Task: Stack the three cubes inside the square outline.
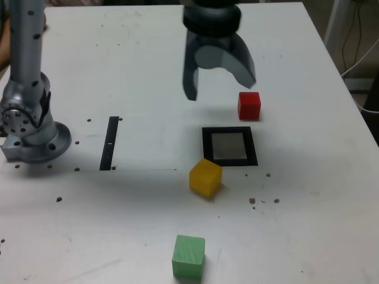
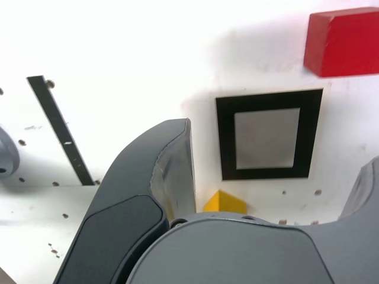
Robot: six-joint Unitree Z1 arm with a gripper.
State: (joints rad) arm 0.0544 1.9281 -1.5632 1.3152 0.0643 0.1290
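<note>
No legible text or labels anywhere.

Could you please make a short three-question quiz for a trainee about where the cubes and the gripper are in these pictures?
1. True or false: the square outline holds no cube.
2. In the exterior view, which cube touches the outline's corner? A red cube, B yellow cube, C green cube
3. Fill in: the gripper is ____ and holds nothing.

Key: 1 true; 2 B; 3 open.
</note>
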